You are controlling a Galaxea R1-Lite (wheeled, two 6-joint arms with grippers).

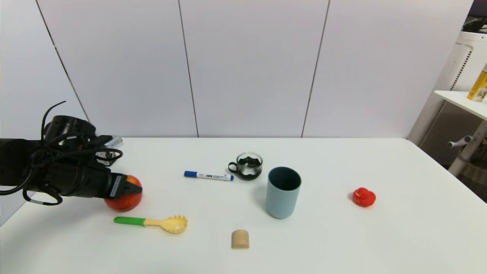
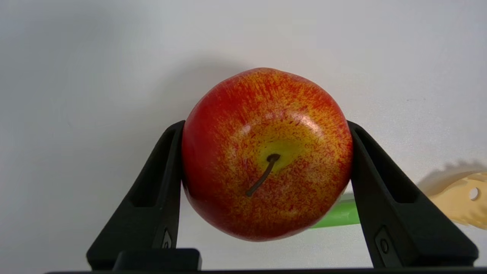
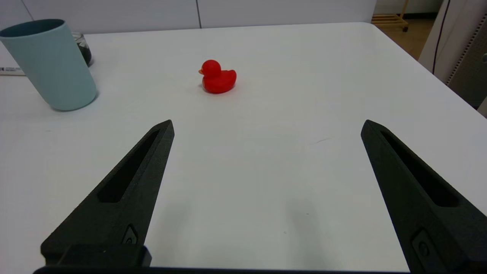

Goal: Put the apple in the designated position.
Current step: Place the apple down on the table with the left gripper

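— So, where's your apple [image 1: 123, 199]?
— Near the table's [image 1: 342, 243] left edge, beside the spoon [image 1: 154, 222]; your left gripper [image 2: 266, 131] grips its sides.
— And your right gripper [image 3: 266, 127]?
— Jaws wide, facing the duck [image 3: 217, 77].

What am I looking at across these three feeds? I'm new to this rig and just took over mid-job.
It's a two-armed robot at a white table. The wide picture comes from its head; the other two from cameras behind each arm's fingers. The left gripper is closed on the apple at the table's left side, beside a green-handled pasta spoon. The right gripper hangs open and empty, facing the red duck. Also there: a blue marker, glass cup, blue-grey cup, wooden cylinder.
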